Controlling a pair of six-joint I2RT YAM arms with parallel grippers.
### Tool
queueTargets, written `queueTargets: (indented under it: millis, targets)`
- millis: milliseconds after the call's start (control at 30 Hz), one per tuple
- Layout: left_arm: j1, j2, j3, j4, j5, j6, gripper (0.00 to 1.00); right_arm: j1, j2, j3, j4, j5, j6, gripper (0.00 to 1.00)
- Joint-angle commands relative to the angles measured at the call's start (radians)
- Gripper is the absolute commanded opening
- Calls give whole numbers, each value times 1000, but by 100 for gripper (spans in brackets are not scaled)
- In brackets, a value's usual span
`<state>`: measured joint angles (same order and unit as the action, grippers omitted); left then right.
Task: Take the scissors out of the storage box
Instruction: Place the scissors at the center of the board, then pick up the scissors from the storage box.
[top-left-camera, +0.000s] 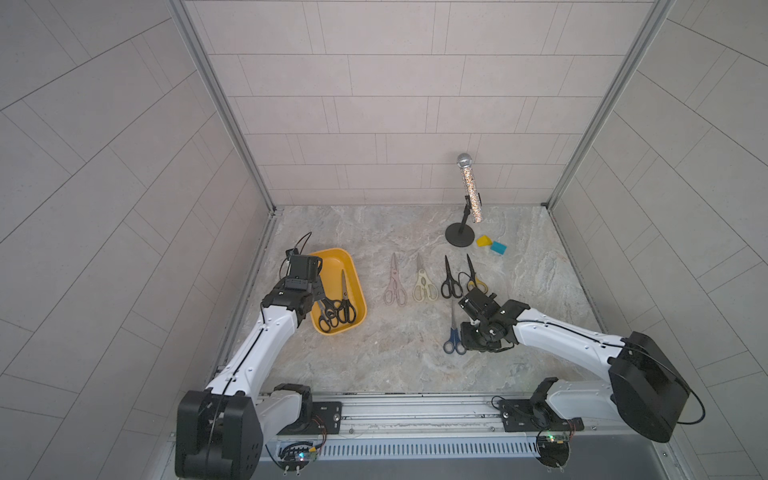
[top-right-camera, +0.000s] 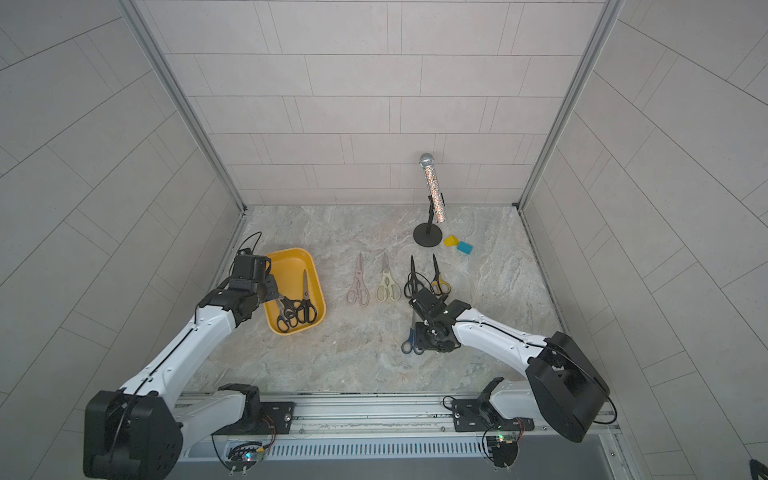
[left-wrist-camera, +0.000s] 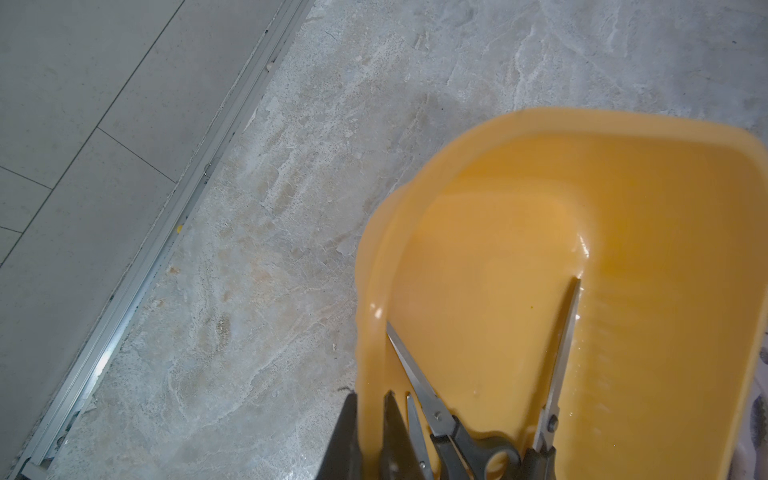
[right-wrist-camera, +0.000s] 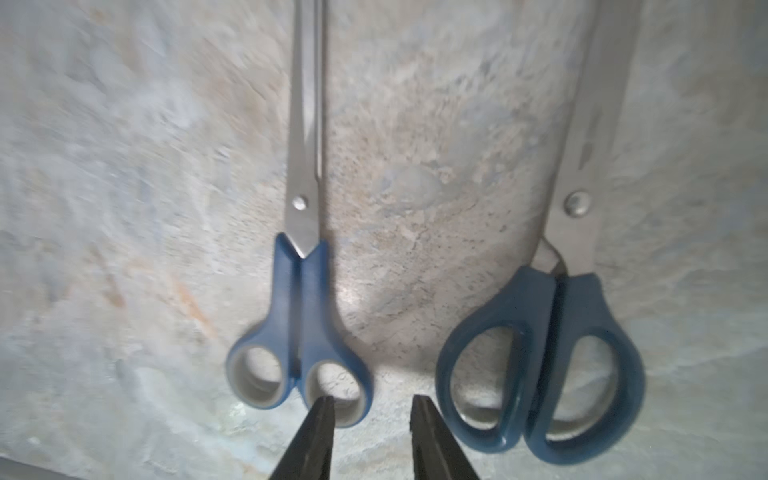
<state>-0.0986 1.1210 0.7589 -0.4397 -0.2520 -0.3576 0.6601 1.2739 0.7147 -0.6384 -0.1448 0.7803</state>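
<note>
The yellow storage box (top-left-camera: 332, 266) sits at the left with three black-handled scissors (top-left-camera: 337, 309) in its near end. My left gripper (left-wrist-camera: 372, 401) is shut on the storage box (left-wrist-camera: 582, 187) wall, one finger outside and one inside, beside the blades (left-wrist-camera: 419, 382). My right gripper (right-wrist-camera: 374, 409) stands open and empty just above the table, between the handles of a light blue pair (right-wrist-camera: 303, 291) and a dark blue pair (right-wrist-camera: 561, 332). In both top views the right gripper (top-left-camera: 471, 338) hides the dark blue pair; the light blue pair (top-left-camera: 454, 332) shows.
Pink shears (top-left-camera: 395, 282), cream shears (top-left-camera: 424, 282), a black pair (top-left-camera: 450, 278) and a yellow-and-black pair (top-left-camera: 473, 276) lie in a row mid-table. A glitter microphone on a stand (top-left-camera: 469, 191), a yellow block (top-left-camera: 483, 240) and a blue block (top-left-camera: 498, 247) stand behind. The left wall is close to the box.
</note>
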Motion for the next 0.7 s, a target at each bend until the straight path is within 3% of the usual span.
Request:
queueTargets:
  millis: [0,267,467,667]
  targets:
    - [3,-15,11,11,-20,13,0,-1,-50,71,-52,31,-20,37]
    - [2,-12,8,12,-7,6,0,55,12,197,141,-32,26,37]
    - [2,-4,10,13,-4,3,0,144,181,304,350,-75,71,38]
    - [2,-4,10,9,-5,4,0,258,430,536,441,-140,65,38]
